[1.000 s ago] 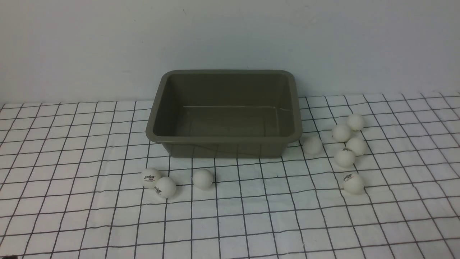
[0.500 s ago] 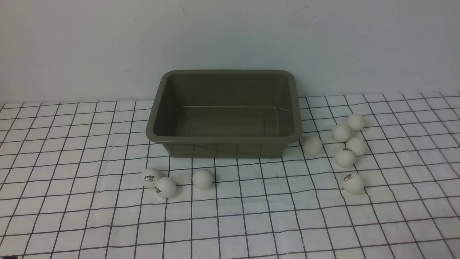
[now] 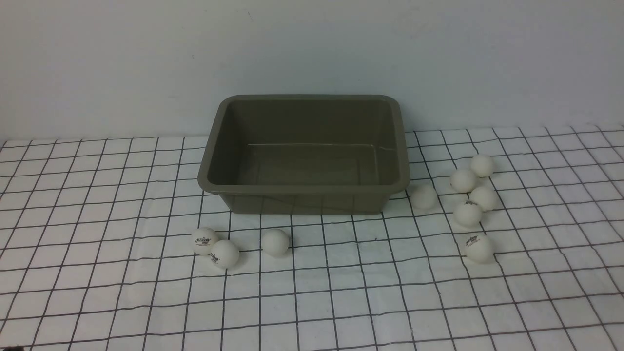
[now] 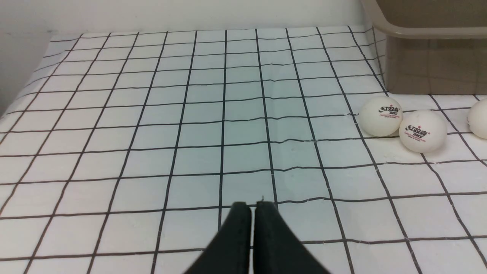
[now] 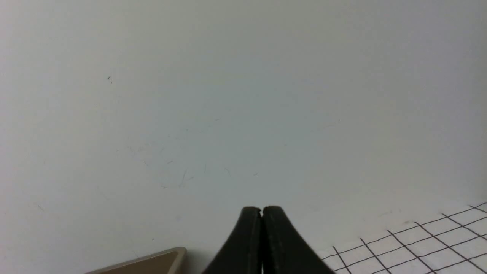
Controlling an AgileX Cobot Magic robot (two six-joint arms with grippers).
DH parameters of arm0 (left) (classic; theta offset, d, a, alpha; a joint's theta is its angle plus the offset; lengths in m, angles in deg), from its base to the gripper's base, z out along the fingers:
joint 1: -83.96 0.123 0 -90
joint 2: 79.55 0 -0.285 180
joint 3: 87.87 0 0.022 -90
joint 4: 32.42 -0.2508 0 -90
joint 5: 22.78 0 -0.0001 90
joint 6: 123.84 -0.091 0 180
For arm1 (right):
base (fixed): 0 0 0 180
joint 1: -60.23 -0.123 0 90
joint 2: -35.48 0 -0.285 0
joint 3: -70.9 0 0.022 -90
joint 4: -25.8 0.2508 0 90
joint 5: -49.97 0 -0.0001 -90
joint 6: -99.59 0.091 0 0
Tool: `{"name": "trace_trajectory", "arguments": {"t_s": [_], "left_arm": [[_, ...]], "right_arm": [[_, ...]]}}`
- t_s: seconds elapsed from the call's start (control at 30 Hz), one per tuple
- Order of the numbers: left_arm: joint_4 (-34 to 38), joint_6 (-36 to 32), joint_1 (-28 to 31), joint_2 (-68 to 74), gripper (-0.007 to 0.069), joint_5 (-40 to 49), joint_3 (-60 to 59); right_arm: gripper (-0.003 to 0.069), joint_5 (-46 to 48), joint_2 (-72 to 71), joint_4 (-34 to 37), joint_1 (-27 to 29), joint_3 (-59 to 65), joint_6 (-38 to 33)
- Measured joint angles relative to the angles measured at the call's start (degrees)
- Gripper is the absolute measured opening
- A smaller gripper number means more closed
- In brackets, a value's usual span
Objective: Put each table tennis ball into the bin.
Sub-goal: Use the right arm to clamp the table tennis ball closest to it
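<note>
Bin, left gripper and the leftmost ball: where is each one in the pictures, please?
bin [image 3: 302,187]: front view, its near rim.
left gripper [image 4: 253,206]: left wrist view, between the shut fingertips.
leftmost ball [image 3: 204,241]: front view, the ball's middle.

We see olive-grey bin, white balls — some with red-black logos — black-gridded white bench, black claws.

Soft, even light, kinda dim and greyish overall. The table tennis balls throw faint shadows to their right on the checked cloth. Front view looks slightly soft.
</note>
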Motion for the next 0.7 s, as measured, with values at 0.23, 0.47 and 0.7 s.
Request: {"name": "trace_trajectory", "arguments": {"t_s": [0.23, 0.47, 0.7], "left_arm": [[0.0, 0.0, 0.0, 0.0, -0.0004, 0.0, 0.0], [0.0, 0.0, 0.0, 0.0, -0.0004, 0.0, 0.0], [0.0, 0.0, 0.0, 0.0, -0.0004, 0.0, 0.0]], "right_arm": [[-0.0018, 0.04, 0.0, -0.05, 0.0, 0.0, 1.26], [-0.0018, -1.53, 0.0, 0.0, 0.0, 0.0, 4.72], [-0.0018, -1.58, 0.0, -1.1, 0.0, 0.0, 15.21]]}}
